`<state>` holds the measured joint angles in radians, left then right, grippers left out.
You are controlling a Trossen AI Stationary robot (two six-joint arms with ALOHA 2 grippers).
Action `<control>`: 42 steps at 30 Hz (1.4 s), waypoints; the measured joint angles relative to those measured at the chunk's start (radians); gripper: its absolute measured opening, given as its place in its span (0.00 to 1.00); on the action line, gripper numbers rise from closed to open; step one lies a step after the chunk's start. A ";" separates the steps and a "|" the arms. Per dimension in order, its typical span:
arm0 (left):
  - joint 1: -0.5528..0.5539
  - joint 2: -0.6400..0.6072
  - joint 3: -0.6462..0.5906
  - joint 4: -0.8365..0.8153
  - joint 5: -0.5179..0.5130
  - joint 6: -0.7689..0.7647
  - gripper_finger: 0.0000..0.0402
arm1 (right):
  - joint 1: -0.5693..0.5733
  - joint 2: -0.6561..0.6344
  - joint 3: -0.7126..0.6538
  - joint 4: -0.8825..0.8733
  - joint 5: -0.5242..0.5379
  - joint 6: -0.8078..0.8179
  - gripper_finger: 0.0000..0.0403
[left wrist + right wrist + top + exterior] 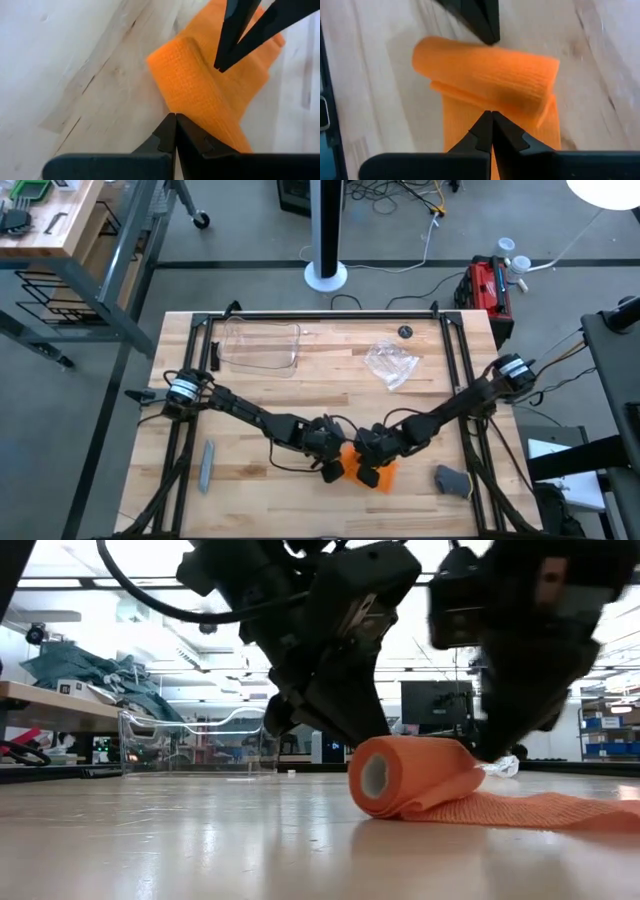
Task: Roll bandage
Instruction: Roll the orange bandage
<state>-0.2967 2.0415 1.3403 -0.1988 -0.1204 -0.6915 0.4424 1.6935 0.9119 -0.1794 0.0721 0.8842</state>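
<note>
arms: two, dark, jointed | cables: black, looped | left tool (175, 120): black tapered fingers

Workshop: cluttered benches (60, 700), shelved bins (608, 735), floor cables (400, 195).

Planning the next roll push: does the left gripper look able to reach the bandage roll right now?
Probably yes. The left gripper, fingers shut, sits right at the orange bandage roll, with no bare table between; the shut right gripper flanks the other side.

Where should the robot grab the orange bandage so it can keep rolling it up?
Probably the rolled part of the bandage, pinched across its two open ends from above. The roll lies on its side on the table, and its loose tail trails flat behind it, so gripping the tail would not turn it.
</note>
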 joint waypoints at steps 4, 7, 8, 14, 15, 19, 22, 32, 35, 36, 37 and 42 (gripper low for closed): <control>-0.001 0.000 0.007 0.008 0.001 0.007 0.00 | 0.039 -0.031 0.000 -0.094 0.000 0.039 0.00; -0.001 0.000 0.007 0.006 0.000 0.007 0.00 | 0.072 -0.051 0.000 -0.145 0.000 0.059 0.00; -0.001 0.000 0.007 0.007 0.000 0.007 0.00 | 0.083 -0.055 0.000 -0.147 0.001 0.058 0.00; -0.001 0.000 0.006 0.005 -0.001 0.019 0.00 | 0.167 -0.058 0.000 -0.196 0.000 -0.045 0.00; -0.001 0.000 0.005 0.006 -0.001 0.022 0.00 | 0.180 -0.058 -0.001 -0.197 0.001 -0.074 0.00; -0.001 0.000 0.002 0.005 -0.026 0.036 0.00 | 0.234 -0.058 -0.003 -0.190 0.028 -0.155 0.00; -0.001 0.000 0.001 0.005 -0.028 0.047 0.00 | 0.265 -0.057 -0.004 -0.189 0.058 -0.190 0.01; -0.004 0.000 -0.001 0.008 -0.054 0.055 0.00 | 0.296 -0.005 -0.005 -0.125 0.077 -0.173 0.20; -0.006 0.000 -0.002 0.023 -0.054 0.055 0.00 | 0.296 0.026 -0.005 -0.126 0.113 -0.151 0.31; -0.007 0.000 -0.002 0.026 -0.054 0.055 0.00 | 0.295 0.035 -0.005 -0.126 0.115 -0.145 0.34; -0.009 0.000 -0.002 0.028 -0.055 0.055 0.00 | 0.295 0.044 -0.005 -0.125 0.116 -0.137 0.37; -0.014 0.000 -0.002 0.032 -0.055 0.055 0.00 | 0.299 0.067 -0.001 -0.112 0.119 -0.109 0.47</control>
<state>-0.3111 2.0415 1.3384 -0.1665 -0.1757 -0.6365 0.7410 1.7603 0.9108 -0.2918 0.1911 0.7751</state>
